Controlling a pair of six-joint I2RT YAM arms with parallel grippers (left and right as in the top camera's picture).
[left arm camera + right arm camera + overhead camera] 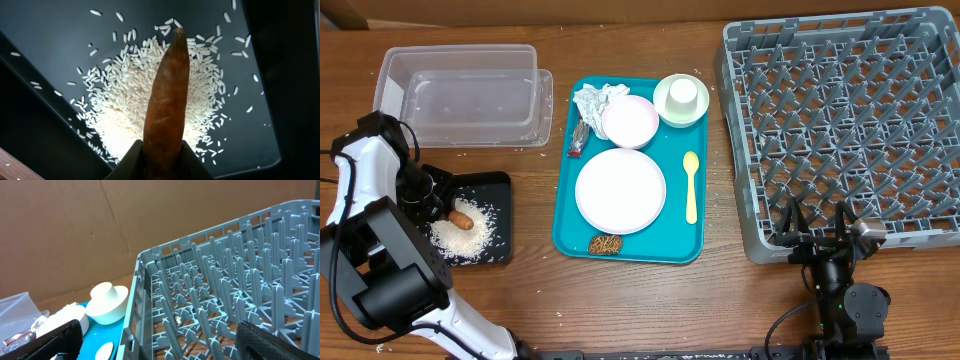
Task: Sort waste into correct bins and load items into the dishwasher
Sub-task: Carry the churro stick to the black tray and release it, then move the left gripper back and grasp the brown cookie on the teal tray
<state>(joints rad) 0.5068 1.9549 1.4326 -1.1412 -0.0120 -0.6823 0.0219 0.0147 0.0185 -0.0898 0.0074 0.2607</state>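
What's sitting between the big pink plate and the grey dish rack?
A small yellow spoon, lying on the teal tray, apart from the pink plate and the grey dish rack; the overhead view shows it.

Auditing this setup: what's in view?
rack: 1, grey, right
tub: 1, clear, upper left
black tray: 1, lower left
rice: pile, white, black tray
stick: 1, orange-brown, over rice
teal tray: 1, centre
plate: 1, pink, teal tray
bowls: 2, pink, whitish, teal tray
cup: 1, white, whitish bowl
spoon: 1, yellow, teal tray
napkin: 1, white, teal tray
wrapper: 1, dark-red, teal tray
chunk: 1, brown, teal tray
left fingers: shut on stick
right fingers: open
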